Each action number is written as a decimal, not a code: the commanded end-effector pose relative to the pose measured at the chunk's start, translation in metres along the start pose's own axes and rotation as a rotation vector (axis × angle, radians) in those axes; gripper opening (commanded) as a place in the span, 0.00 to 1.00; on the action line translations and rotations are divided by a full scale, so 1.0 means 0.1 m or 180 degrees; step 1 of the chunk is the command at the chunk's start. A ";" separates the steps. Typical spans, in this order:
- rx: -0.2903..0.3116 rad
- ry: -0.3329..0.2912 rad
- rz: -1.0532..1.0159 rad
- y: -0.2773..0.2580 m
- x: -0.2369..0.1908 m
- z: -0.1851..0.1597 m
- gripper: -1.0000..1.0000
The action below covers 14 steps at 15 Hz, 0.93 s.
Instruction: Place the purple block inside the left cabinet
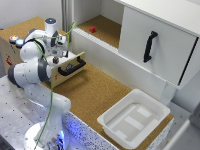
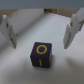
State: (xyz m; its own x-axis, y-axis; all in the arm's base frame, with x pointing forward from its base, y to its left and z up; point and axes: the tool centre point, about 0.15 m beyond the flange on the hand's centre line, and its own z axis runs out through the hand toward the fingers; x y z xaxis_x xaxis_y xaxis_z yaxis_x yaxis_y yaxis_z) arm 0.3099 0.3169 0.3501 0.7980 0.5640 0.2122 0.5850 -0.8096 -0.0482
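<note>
The purple block (image 2: 41,56), a cube with yellow marks on its top and front, lies on a pale surface in the wrist view. My gripper (image 2: 40,41) is open above it, one finger (image 2: 7,30) on each side and clear of the block. In the exterior view my gripper (image 1: 63,46) hangs over the small wooden drawer box (image 1: 70,65), and the block itself is seen there, small and dark. The left cabinet (image 1: 106,29), white-walled with a brown cork floor, stands open at the back, toward the exterior view's right of my gripper.
A small red block (image 1: 92,29) sits on the left cabinet's floor. A white door with a black handle (image 1: 150,46) fronts the section to its right. A white plastic tub (image 1: 135,117) stands at the front right. The drawer box has a black handle (image 1: 71,67).
</note>
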 end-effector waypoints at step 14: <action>-0.0300 -0.0477 -0.0011 0.02 0.09 0.32 0.00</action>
State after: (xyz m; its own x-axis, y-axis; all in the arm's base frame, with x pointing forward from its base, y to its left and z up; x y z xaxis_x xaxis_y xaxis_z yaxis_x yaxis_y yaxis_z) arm 0.3149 0.3106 0.3216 0.8060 0.5745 0.1426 0.5843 -0.8108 -0.0357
